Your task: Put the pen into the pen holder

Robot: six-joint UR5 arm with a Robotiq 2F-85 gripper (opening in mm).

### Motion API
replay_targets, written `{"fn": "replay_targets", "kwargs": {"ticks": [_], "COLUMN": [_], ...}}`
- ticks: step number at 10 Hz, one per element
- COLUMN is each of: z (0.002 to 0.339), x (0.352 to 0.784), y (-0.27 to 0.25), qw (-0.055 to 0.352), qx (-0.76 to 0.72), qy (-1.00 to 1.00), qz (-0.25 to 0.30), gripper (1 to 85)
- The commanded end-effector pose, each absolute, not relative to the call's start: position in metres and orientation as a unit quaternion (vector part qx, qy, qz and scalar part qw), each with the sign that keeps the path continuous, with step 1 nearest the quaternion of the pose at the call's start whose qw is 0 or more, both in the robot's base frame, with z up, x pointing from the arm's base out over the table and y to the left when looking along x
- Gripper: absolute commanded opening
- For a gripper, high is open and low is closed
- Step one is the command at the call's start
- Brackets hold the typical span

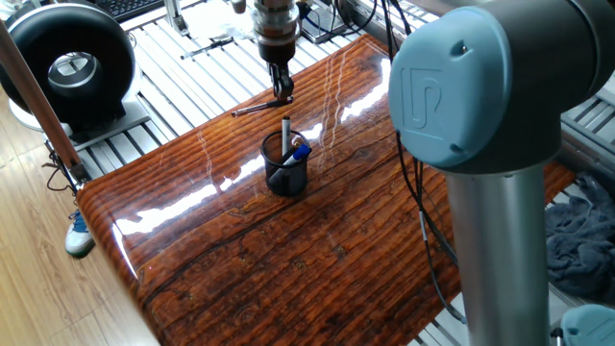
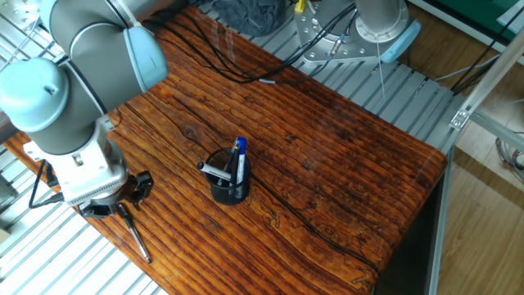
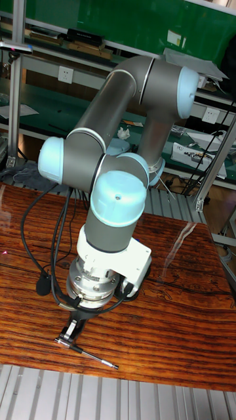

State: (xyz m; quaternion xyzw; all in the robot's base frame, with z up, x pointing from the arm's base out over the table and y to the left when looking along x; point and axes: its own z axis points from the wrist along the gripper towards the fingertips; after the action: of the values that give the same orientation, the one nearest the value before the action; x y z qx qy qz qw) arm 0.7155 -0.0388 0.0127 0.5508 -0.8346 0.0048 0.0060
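Observation:
The pen (image 1: 259, 106) is a slim dark stick lying flat near the table's edge (image 2: 137, 240) (image 3: 88, 354). My gripper (image 1: 282, 93) (image 2: 123, 215) (image 3: 70, 330) hangs point-down right over one end of the pen, its fingers slightly open on either side and nothing gripped. The pen holder (image 1: 286, 165) (image 2: 228, 182), a black mesh cup, stands upright mid-table a short way from the pen, holding a grey pen (image 1: 285, 135) and a blue-capped pen (image 2: 239, 156). The arm hides the holder in the tall fixed view.
The brown wooden table (image 1: 317, 250) ends just beyond the pen, where slatted metal framing (image 2: 74, 270) begins. A black cable (image 2: 229, 70) trails across the far part of the table. A black round device (image 1: 69, 67) sits off the table.

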Motion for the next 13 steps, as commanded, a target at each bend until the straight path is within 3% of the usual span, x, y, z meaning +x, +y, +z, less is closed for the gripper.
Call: {"fn": "replay_targets", "kwargs": {"ticks": [1, 13], "z": [0.013, 0.004], "x": [0.721, 0.729], "y": [-0.036, -0.042], "qw": [-0.012, -0.019], "qx": [0.526, 0.540], "qy": [-0.850, -0.841], "qz": [0.005, 0.023], "gripper": [32.3, 32.0]}}
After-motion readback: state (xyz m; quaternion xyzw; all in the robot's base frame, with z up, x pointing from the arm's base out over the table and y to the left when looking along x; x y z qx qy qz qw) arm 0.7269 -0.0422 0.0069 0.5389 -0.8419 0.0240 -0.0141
